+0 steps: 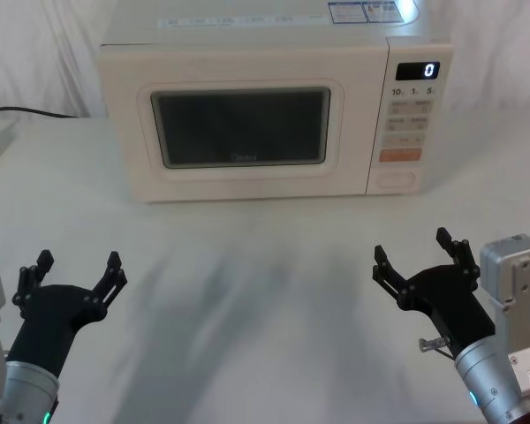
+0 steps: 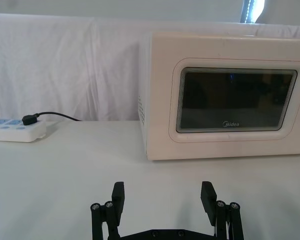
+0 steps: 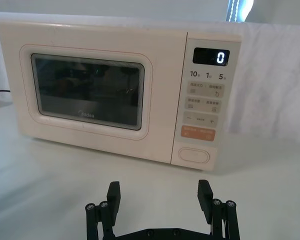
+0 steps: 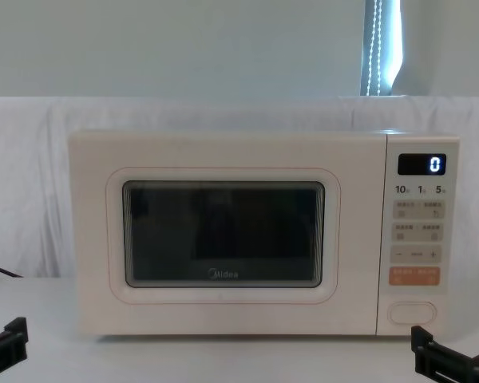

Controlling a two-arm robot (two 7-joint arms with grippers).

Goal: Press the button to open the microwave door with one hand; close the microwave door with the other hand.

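Note:
The cream microwave stands at the back of the table, its door [image 1: 243, 128] [image 2: 237, 102] [image 3: 87, 90] [image 4: 223, 235] flush with the body and closed. The pill-shaped button [image 1: 397, 179] [image 3: 194, 154] [image 4: 413, 312] sits at the bottom of the control panel, under the orange key. My left gripper [image 1: 78, 274] [image 2: 162, 197] hovers open over the near left of the table, well short of the door. My right gripper [image 1: 415, 252] [image 3: 159, 195] hovers open at the near right, roughly in line with the panel but far from it. Both hold nothing.
The white-draped table [image 1: 265, 265] lies between the grippers and the microwave. A white power strip [image 2: 15, 129] with a black plug and cable lies at the far left beside the oven. The display [image 1: 419, 71] reads 0. A white cloth hangs behind.

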